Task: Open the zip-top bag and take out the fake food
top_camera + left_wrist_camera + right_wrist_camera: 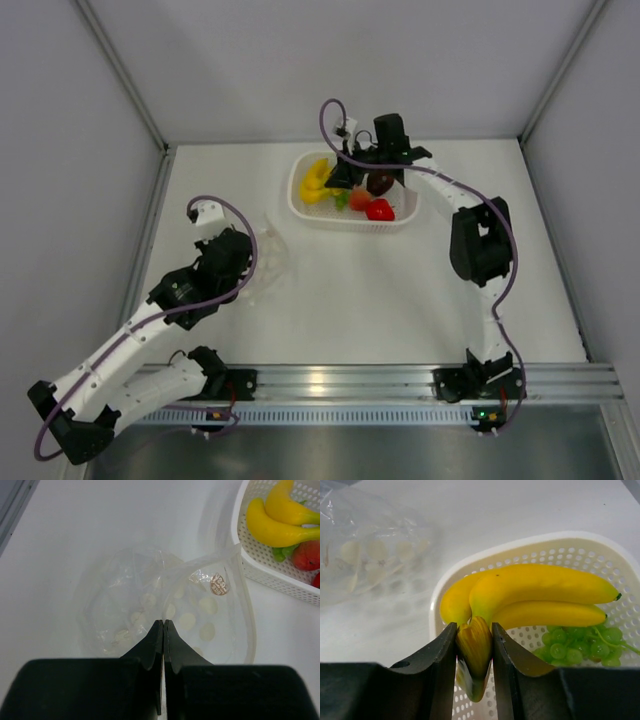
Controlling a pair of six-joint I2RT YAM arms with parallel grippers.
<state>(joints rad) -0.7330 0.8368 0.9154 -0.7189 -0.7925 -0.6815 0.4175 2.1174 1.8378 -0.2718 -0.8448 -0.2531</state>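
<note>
Over the white perforated plastic basket (pixel 580 545), my R gripper (pixel 474 630) clamps the yellow plastic banana bunch (pixel 535 590) by its stem. L gripper (pixel 163 625) is closed tight, tips above the clear dotted crinkly zip-top bag (pixel 200 610) on the table (pixel 75 530), beside the basket.

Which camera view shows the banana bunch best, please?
The right wrist view: the banana bunch fills the frame, its stem pinched in the right gripper. The top external view shows it small in the white basket, partly behind the gripper; the left wrist view catches it at the frame's corner.
</note>
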